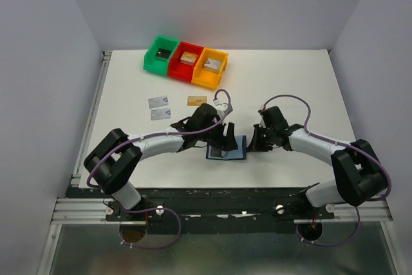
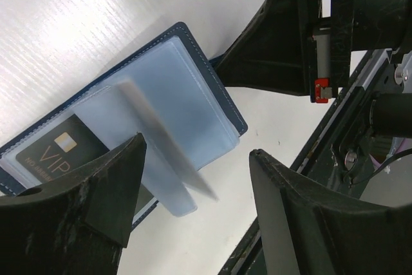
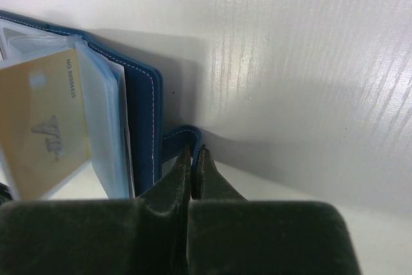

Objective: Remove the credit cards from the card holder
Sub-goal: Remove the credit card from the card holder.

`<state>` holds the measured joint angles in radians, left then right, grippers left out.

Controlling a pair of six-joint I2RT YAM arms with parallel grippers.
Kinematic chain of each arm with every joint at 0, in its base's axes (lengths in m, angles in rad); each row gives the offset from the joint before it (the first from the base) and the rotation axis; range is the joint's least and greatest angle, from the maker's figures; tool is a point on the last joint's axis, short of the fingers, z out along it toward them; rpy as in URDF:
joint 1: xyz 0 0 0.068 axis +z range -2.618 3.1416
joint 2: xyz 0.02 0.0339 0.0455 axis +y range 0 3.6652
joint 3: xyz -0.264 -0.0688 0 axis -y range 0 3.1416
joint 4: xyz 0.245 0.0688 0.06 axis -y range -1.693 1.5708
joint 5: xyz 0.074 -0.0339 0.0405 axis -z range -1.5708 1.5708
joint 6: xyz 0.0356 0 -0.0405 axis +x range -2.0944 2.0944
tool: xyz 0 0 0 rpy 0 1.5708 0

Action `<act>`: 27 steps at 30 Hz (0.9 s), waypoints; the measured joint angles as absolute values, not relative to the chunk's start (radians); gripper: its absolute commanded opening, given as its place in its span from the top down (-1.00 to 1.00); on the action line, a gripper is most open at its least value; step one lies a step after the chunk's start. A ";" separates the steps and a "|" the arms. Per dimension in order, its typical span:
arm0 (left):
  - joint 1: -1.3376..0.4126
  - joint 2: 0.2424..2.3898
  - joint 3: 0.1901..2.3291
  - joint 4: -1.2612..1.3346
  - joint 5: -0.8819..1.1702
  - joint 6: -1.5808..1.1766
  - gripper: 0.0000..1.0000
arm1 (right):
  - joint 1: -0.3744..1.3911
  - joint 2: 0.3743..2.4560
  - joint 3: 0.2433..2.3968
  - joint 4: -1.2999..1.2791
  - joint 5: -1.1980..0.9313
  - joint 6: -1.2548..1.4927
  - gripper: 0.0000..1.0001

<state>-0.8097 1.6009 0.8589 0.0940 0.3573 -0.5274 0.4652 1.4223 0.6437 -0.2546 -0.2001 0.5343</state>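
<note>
End effectors at the open card holder, two of five cards inside

Left end effector [image 2: 196, 149] hangs over the card holder [image 2: 193, 88] with its jaws spread wide either side of a raised, blurred clear pocket; the right end effector [image 3: 194, 152] is closed on the holder's strap tab [image 3: 183, 134]. The holder lies open on the worktop [image 1: 290, 82] between the two arms, near the front edge, long axis left to right, tab pointing at the right arm. Its pockets show one black card [image 2: 61, 152] and one tan-gold card [image 3: 38, 127]. Farther out on the left, three cards lie flat, long sides left to right: silver-grey card [image 1: 158, 102], second silver-grey card [image 1: 160, 114], loose tan-gold card [image 1: 197, 100]. At the far edge stand three touching bins, green bin [image 1: 153, 56], red bin [image 1: 179, 70], orange bin [image 1: 203, 80], one block in each.
</note>
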 measured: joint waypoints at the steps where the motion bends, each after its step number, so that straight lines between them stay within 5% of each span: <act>1: -0.813 1.601 0.859 0.093 0.357 -0.525 -0.55 | 0.465 1.422 0.644 -0.255 -0.200 0.534 0.99; 14: -0.827 1.601 0.879 0.059 0.341 -0.514 -0.57 | 0.465 1.422 0.644 -0.255 -0.200 0.534 0.99; 27: -0.827 1.507 0.873 -0.119 -0.013 -0.571 -0.60 | 0.465 1.419 0.636 -0.254 -0.200 0.534 0.99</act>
<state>-0.8268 1.5070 0.8730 -0.1192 -0.0132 -0.5713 0.4652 1.4193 0.6361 -0.2543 -0.2001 0.5343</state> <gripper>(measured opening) 0.812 0.025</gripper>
